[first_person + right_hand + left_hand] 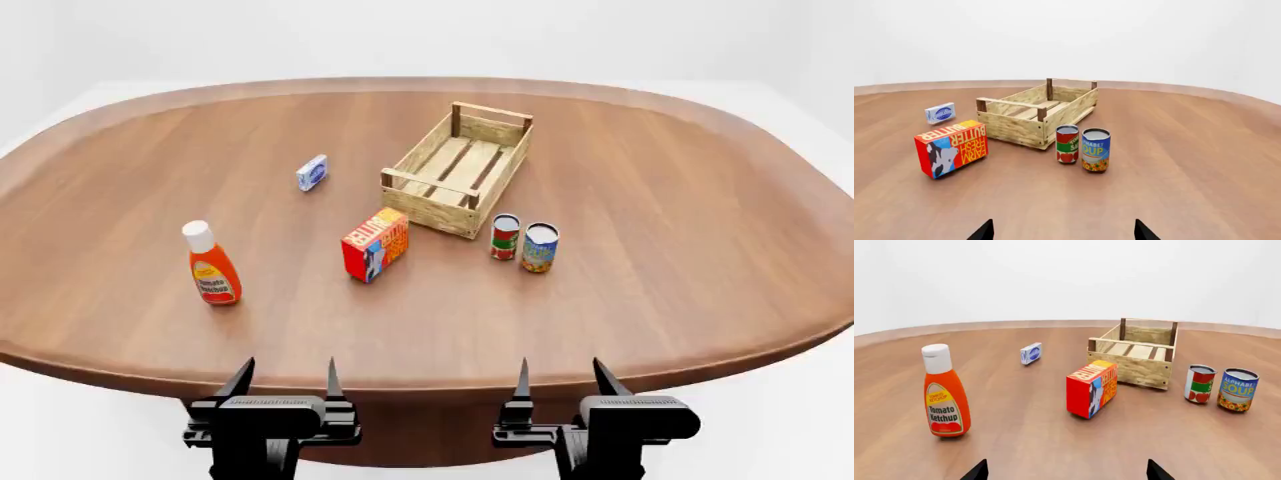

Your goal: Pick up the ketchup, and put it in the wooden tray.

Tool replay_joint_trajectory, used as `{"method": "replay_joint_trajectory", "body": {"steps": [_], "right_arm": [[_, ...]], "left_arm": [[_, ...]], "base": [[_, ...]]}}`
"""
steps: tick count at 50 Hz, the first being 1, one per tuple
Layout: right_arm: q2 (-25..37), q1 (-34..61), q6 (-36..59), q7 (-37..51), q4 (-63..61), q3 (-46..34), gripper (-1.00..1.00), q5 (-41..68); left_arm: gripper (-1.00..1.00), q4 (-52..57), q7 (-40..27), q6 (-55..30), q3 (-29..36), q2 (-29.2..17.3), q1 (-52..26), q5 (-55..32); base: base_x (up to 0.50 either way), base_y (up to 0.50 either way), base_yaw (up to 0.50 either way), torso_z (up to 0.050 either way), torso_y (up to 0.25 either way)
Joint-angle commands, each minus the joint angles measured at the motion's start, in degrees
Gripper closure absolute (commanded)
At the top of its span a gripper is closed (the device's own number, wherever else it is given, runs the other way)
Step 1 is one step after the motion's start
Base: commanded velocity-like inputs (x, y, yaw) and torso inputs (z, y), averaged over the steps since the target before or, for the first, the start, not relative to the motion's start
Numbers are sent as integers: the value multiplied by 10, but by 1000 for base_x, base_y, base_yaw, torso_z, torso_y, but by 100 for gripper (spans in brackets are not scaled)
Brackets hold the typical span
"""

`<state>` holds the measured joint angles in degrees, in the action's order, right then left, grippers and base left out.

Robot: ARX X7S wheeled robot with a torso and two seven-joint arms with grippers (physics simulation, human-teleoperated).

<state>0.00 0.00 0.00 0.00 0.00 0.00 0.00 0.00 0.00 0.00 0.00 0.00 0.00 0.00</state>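
1. We face a wide brown wooden table point(694, 260) before a plain white background.
2. The ketchup point(211, 265) stands upright, well to the left of the wooden tray point(461, 169), untouched.
3. Both the left gripper point(284, 381) and the right gripper point(558, 379) hang with jaws apart and empty, so we judge the reach not begun.
4. Next, our left arm must reach the bottle; the butter box point(375, 245) stands between ketchup and tray, with two cans point(523, 241) and a small blue box point(311, 172) near the tray.

Open table around the ketchup point(212, 266); butter box point(375, 245) between it and the wooden tray point(458, 170).
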Motion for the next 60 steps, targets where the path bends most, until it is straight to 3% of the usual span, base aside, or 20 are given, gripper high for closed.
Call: {"method": "replay_joint_trajectory", "body": {"steps": [1,12,41,60], "right_arm": [[9,-1,1,10,-4,-13,-100,8],[31,0,7,22,-13,-43,-100,15],[52,24,20,40,-7,-66,-100,43],[72,92,97,48,-33,-71,-100,60]], "left_arm": [[-100,1,-8,0,11,-9,0,-12],[-100,-7,-22,21,31,-26,-4,-40],[-100,-16,-51,19,59,-50,-10,-58],[-100,15,-59,-74,62,-76,-92,-81]], "base": [[0,0,0,0,0],[0,-23,0,0,0],[0,-497,0,0,0],[0,-418,0,0,0]]}}
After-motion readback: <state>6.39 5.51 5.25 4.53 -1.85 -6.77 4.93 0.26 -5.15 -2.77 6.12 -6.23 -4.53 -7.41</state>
